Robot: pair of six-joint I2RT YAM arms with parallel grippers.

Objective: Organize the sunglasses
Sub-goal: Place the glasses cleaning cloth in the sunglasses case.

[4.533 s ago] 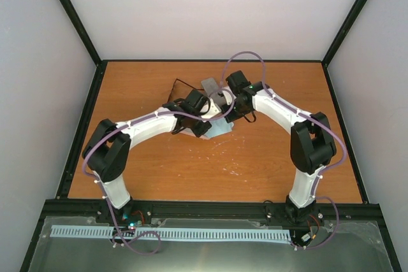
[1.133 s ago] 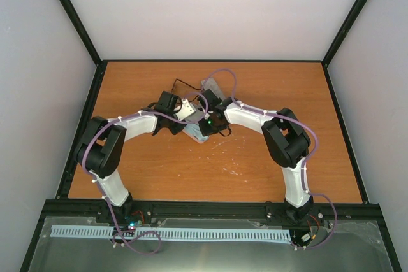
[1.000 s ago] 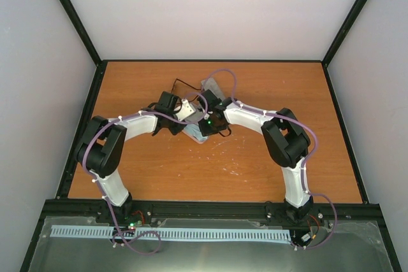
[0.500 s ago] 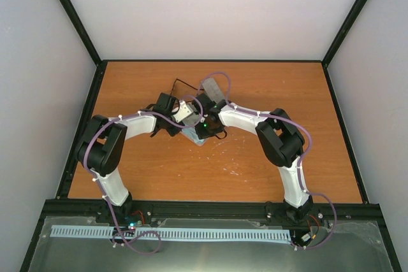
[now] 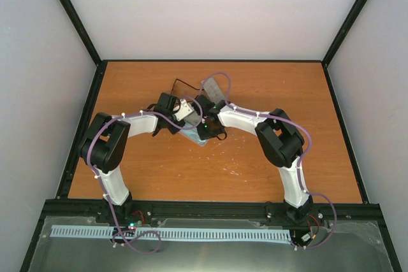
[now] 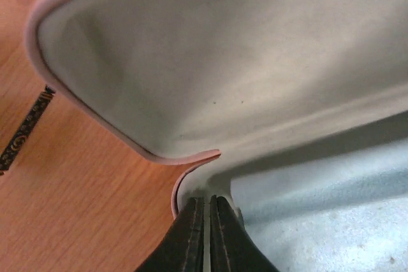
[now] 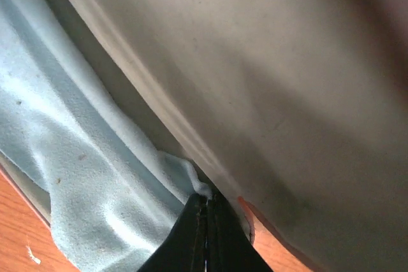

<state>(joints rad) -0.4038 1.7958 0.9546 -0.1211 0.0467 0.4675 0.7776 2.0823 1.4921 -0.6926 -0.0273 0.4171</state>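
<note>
Nearest: light-blue cloth (image 5: 198, 138), shifted left since the earliest frame. At its edge, right pincer (image 7: 205, 211) pressed together; left pincer (image 6: 205, 211) all but shut at the open pink case (image 6: 210, 62) rim. Both arms crowd over these. Behind, at table (image 5: 268, 100) centre: sunglasses (image 5: 183, 83), thin outline running left-right toward grey case (image 5: 215, 87); facing unclear

A robotics lab test cell. Plain pale walls (image 5: 210, 11) close in a wood-grain tabletop (image 5: 255, 93) at 9, 12 and 3 o'clock, held by black frame posts (image 5: 72, 17). Two white-and-black arms, left (image 5: 105, 151) and right (image 5: 280, 141), are bolted at the 6 o'clock edge, trailing purple cables (image 5: 220, 76). Beyond them lie a slotted white cable duct (image 5: 191, 234) and a bare metal plate (image 5: 210, 256).
</note>
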